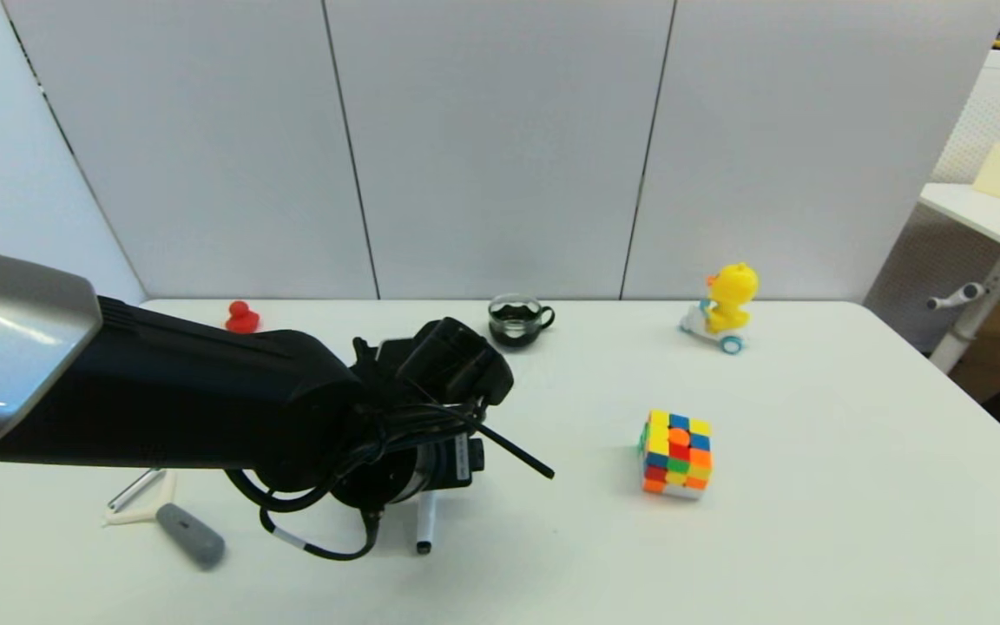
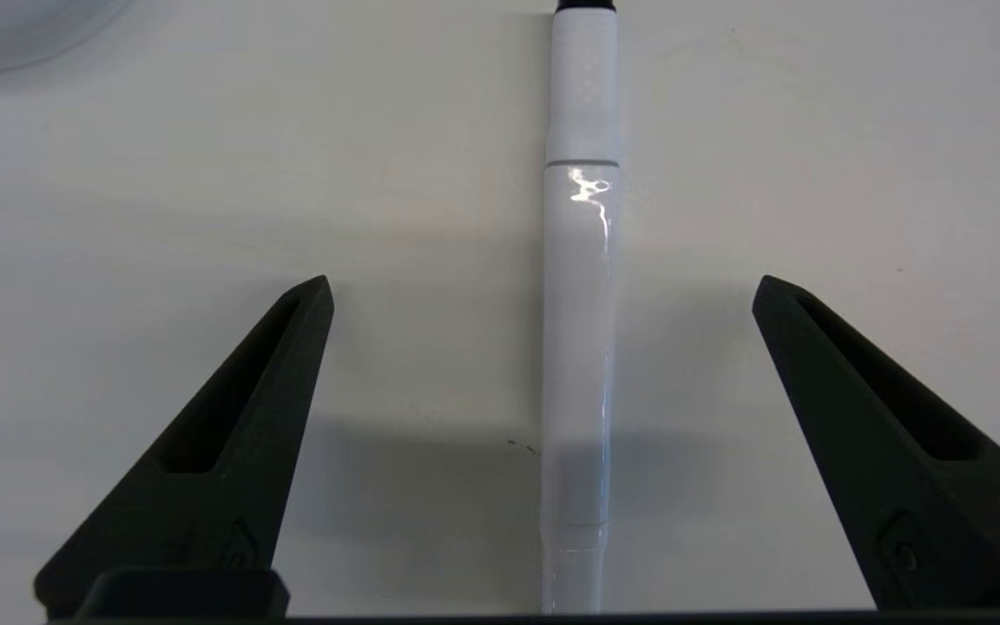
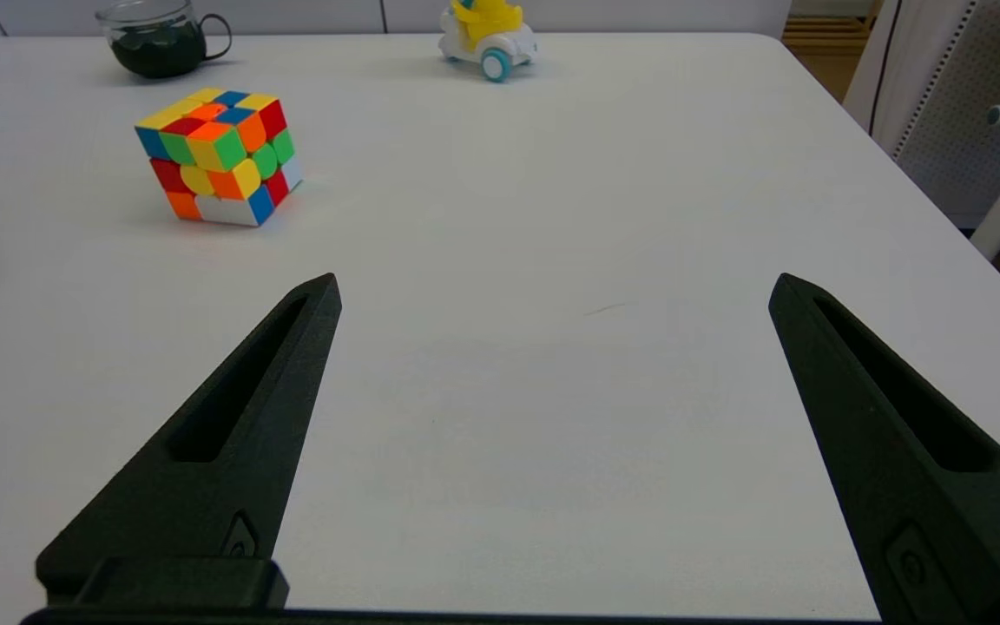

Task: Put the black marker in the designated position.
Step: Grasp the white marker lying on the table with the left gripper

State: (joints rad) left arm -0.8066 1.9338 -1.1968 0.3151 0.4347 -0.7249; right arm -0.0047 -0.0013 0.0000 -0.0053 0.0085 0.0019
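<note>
The black marker (image 2: pixel 578 347), a slim white barrel with a black tip, lies flat on the white table. In the head view only its near end (image 1: pixel 424 526) pokes out below my left wrist. My left gripper (image 2: pixel 543 291) hangs open right above it, one finger on each side of the barrel and neither touching it. The left arm hides the gripper itself in the head view. My right gripper (image 3: pixel 552 286) is open over bare tabletop on the right side, with nothing between its fingers. The designated position carries no mark that I can make out.
A grey-handled white peeler (image 1: pixel 172 518) lies left of the marker. A colourful cube (image 1: pixel 676 453) sits to the right. At the back stand a red duck (image 1: pixel 241 318), a glass cup of dark liquid (image 1: pixel 517 319) and a yellow duck toy (image 1: pixel 724 307).
</note>
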